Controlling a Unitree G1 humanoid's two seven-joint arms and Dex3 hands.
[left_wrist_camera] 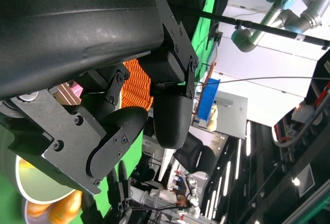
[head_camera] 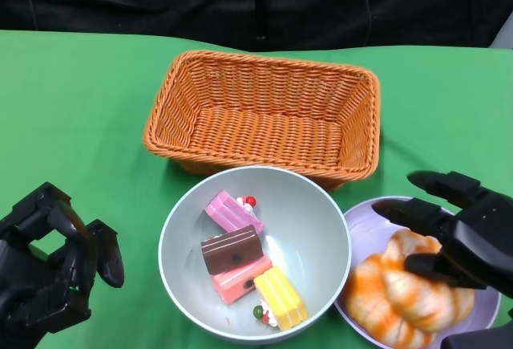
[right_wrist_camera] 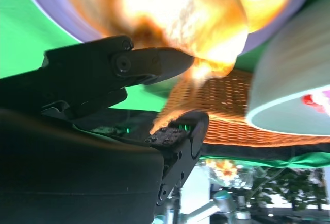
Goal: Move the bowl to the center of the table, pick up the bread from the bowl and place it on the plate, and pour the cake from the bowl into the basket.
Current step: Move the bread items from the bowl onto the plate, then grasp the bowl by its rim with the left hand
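The left hand (head_camera: 52, 265) sits at the lower left of the head view, well above the green bench (head_camera: 72, 100). Its fingers are curled in and there is nothing in them, so it is clenched on air. It is a little way to the left of the bowl and does not touch it.

The right hand (head_camera: 461, 233) comes in from the lower right of the head view. Its fingers (head_camera: 437, 182) are spread apart and reach to the left, over the plate and the bread. It holds nothing. In the right wrist view one fingertip (right_wrist_camera: 172, 62) is right up against the blurry orange bread (right_wrist_camera: 206, 18), but the pictures do not show if it really touches.

There is one basket (head_camera: 264, 116). It is orange and woven, and it stands in the upper middle of the head view.

There is one bowl (head_camera: 321, 213). It is pale grey-green and stands in the lower middle, just in front of the basket, its right edge close to the plate.

In the bowl lie four cake pieces (head_camera: 232, 249): one pink at the top, one brown in the middle, one darker pink under it, and one yellow at the lower right. Small red and green bits lie near them.

There is one plate (head_camera: 365, 229), light purple, at the lower right. The bread (head_camera: 401, 301) lies on it, a glossy orange and white lump of rolls.
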